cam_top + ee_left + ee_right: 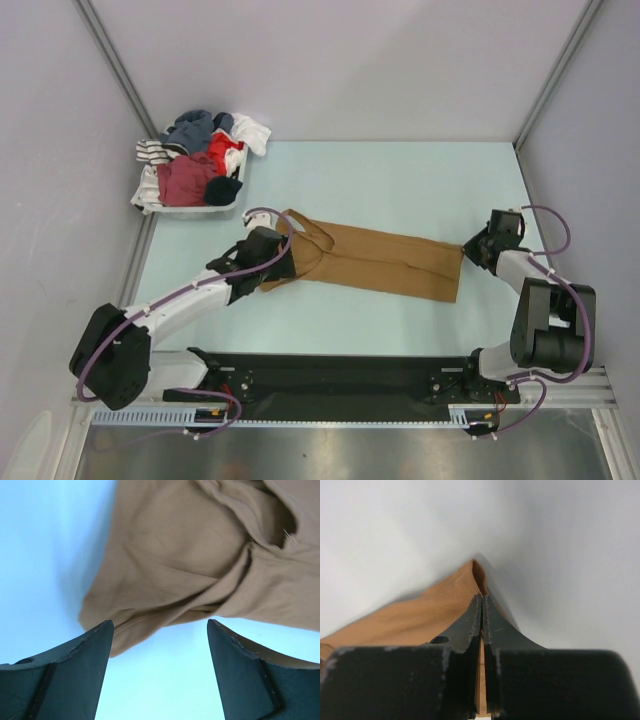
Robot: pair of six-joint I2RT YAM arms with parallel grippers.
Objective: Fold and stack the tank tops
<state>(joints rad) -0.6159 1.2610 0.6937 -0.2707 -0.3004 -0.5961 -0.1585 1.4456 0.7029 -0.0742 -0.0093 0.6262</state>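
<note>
1. The tan top (375, 262) lies spread lengthwise across the middle of the table (400, 180), strap end to the left and hem to the right
2. Its strap end is rumpled, with the cloth bunched and partly folded over itself
3. The right gripper (470, 247) is at the far right corner of the hem; the right wrist view shows its fingers (465, 625) pressed together on the ribbed edge of the cloth, which rises into a small peak at the tips
4. The left gripper (283, 262) sits over the strap end; in the left wrist view its fingers (85, 655) stand well apart with nothing between them, and the bunched cloth lies just ahead of the tips, bare table beneath
5. A white tray (190, 209) stands at the far left of the table, well apart from the tan top, and is heaped with clothes
6. A maroon top (187, 178) lies on that heap among striped, red, white and grey-blue pieces
</note>
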